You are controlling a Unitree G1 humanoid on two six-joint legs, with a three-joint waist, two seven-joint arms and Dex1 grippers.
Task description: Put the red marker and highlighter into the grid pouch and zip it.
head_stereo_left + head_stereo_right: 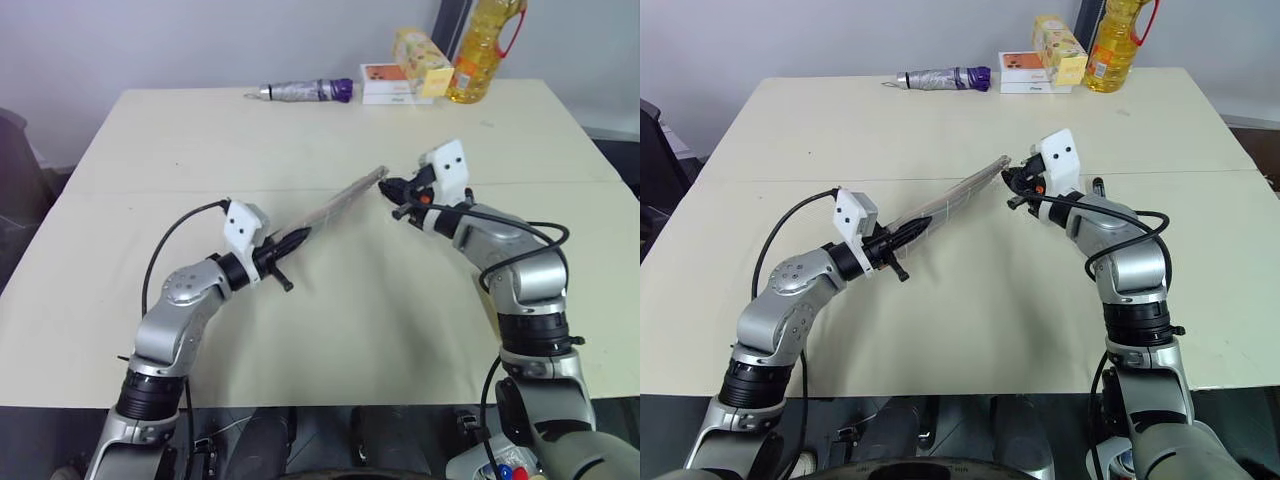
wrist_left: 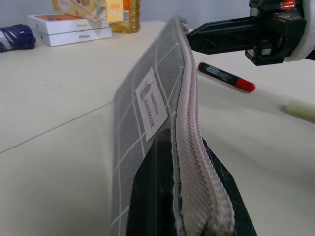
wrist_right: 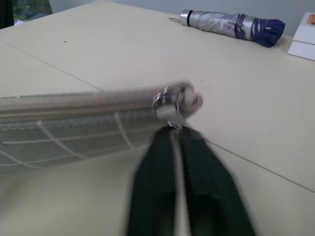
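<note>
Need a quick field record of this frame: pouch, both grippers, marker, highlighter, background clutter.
pouch: flat grey fabric grid pouch with white lines, held off the beige table, zipper edge up
left gripper: shut on the pouch's near end
right gripper: shut at the zipper pull on the far end
marker: black red marker with red cap, lying on the table, outside the pouch
highlighter: pale yellow highlighter, also on the table
far edge: folded purple-silver umbrella, white boxes, yellow oil bottle

The word "iPhone" reads on the side of the lower white box (image 2: 74,35) beside the oil bottle (image 2: 125,17); the grid pouch (image 2: 147,123) label's print reads "HANDMADE".
</note>
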